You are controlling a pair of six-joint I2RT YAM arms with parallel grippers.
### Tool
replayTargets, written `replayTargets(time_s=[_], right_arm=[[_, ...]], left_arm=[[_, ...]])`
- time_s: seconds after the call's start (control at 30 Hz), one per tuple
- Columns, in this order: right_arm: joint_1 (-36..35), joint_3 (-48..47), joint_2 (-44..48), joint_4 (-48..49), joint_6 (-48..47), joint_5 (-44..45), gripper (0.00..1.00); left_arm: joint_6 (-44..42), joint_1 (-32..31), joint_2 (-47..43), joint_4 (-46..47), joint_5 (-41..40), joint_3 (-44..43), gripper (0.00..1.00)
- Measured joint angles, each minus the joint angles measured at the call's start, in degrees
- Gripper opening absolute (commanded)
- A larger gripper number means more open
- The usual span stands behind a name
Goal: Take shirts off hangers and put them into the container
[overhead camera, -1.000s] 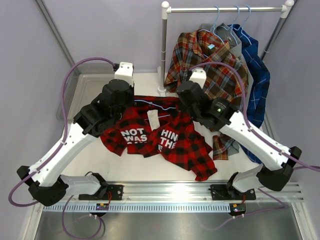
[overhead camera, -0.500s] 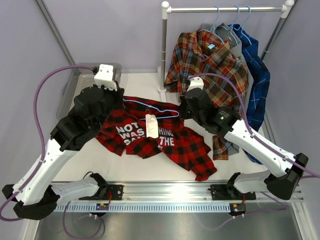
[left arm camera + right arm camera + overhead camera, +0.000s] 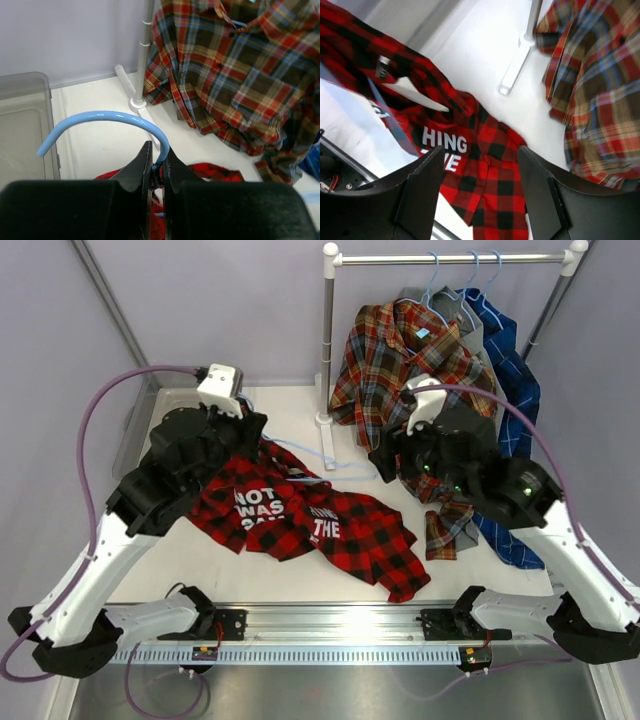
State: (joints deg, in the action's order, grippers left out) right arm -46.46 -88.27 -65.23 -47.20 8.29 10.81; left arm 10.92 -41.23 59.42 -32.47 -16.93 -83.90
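Although the top view hides the left gripper (image 3: 157, 156) under its arm, the left wrist view shows it pinched tight on the hook of the hanger (image 3: 100, 119), left of the rack post (image 3: 328, 340). The hook arcs toward the container (image 3: 20, 115). From above, the hanger's long axis runs sideways toward the post's foot. Right of that foot, the right gripper (image 3: 480, 152) gapes empty beside the brown plaid shirt (image 3: 340, 530).
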Motion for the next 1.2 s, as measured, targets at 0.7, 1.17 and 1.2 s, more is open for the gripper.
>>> replayTargets(time_s=[0.7,1.17,1.2], right_arm=[[0.11,-6.6,-7.72,-3.69,-6.91,-17.59,0.79],[-0.02,-6.51,-11.69,-0.72,-7.19,-23.28,0.02],[-0.17,-6.51,-11.47,-0.63,-7.3,-23.58,0.0]], left_arm=[[0.07,-3.15,9.77,1.4,7.21,-2.54,0.0],[-0.59,-4.11,10.84,3.32,8.2,-3.85,0.0],[-0.59,-4.11,10.84,3.63,8.2,-3.74,0.12]])
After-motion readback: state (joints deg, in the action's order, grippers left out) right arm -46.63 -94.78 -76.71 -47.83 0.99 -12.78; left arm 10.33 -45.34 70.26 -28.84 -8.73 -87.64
